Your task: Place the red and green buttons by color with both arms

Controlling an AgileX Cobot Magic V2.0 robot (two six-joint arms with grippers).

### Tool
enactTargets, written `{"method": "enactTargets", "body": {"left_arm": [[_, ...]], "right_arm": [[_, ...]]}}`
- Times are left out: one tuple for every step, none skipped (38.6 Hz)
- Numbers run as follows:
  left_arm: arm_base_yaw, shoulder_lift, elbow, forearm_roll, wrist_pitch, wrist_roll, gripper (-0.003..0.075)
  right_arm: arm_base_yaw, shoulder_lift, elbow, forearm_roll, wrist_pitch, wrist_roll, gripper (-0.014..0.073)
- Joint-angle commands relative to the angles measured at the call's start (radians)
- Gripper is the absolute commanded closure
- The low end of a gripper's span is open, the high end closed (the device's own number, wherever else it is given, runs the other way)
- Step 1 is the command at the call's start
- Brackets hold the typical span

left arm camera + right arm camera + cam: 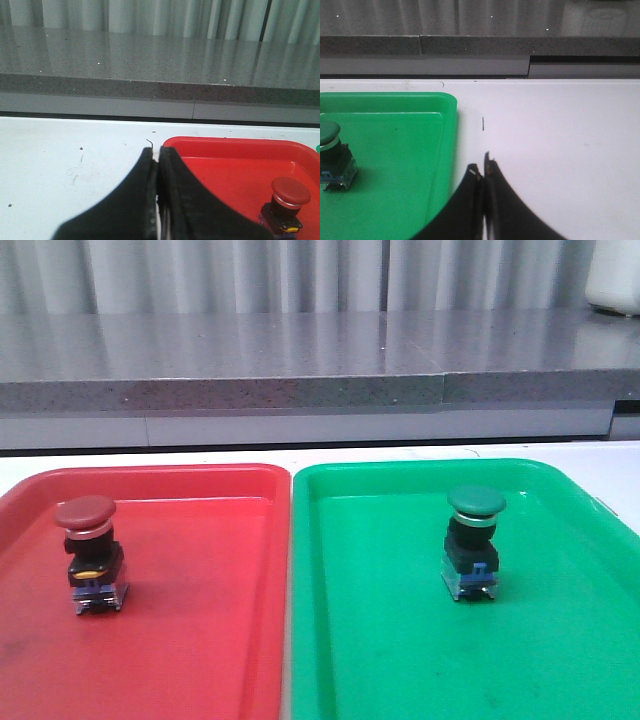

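- Red button stands upright in the red tray, toward its left side; green button stands upright in the green tray, right of centre.
- Left gripper: fingers pressed together, empty, over the white table just outside the red tray's corner.
- Right gripper: fingers together, empty, just outside the green tray's edge.
- Judgement: sorting looks done; next calls only for keeping both arms clear.

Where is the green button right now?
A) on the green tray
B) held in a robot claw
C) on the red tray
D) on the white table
A, the green button stands upright on the green tray, while the red button stands on the red tray.
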Motion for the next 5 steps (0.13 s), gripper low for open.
{"method": "enactTargets", "body": {"left_arm": [[0.002,-0.017,0.023,-0.006,-0.089,-0.010,0.0740],[0.002,-0.017,0.023,-0.006,-0.089,-0.010,0.0740],[0.002,-0.017,0.023,-0.006,-0.089,-0.010,0.0740],[0.002,-0.017,0.023,-0.006,-0.089,-0.010,0.0740],[0.002,-0.017,0.023,-0.006,-0.089,-0.010,0.0740]], "right_arm": [[-0.007,-0.017,-0.006,0.000,-0.079,-0.009,0.0662],[-0.007,-0.017,-0.006,0.000,-0.079,-0.009,0.0662],[-0.007,-0.017,-0.006,0.000,-0.079,-0.009,0.0662],[-0.007,-0.017,-0.006,0.000,-0.079,-0.009,0.0662],[-0.007,-0.017,-0.006,0.000,-0.079,-0.009,0.0662]]}}
